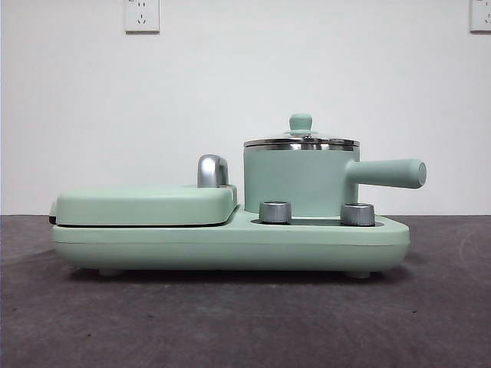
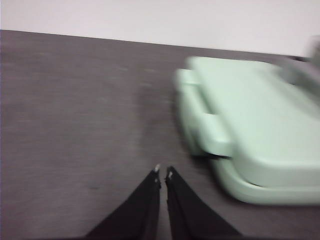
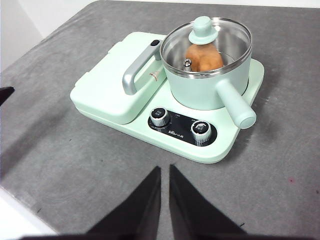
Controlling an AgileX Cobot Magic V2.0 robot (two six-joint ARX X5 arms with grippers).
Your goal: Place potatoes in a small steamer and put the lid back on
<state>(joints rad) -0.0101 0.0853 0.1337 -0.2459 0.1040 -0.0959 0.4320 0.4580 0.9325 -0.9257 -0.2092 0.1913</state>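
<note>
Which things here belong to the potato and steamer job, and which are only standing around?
Belong to the job:
- potato, inside the pot
- small steamer
- lid, on the steamer

Only standing around:
- griddle cover with chrome handle
- base unit with two knobs
- wall sockets

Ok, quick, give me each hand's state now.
Left hand: closed, holding nothing, above the bare table beside the cooker.
Right hand: closed, holding nothing, back from the small steamer.
</note>
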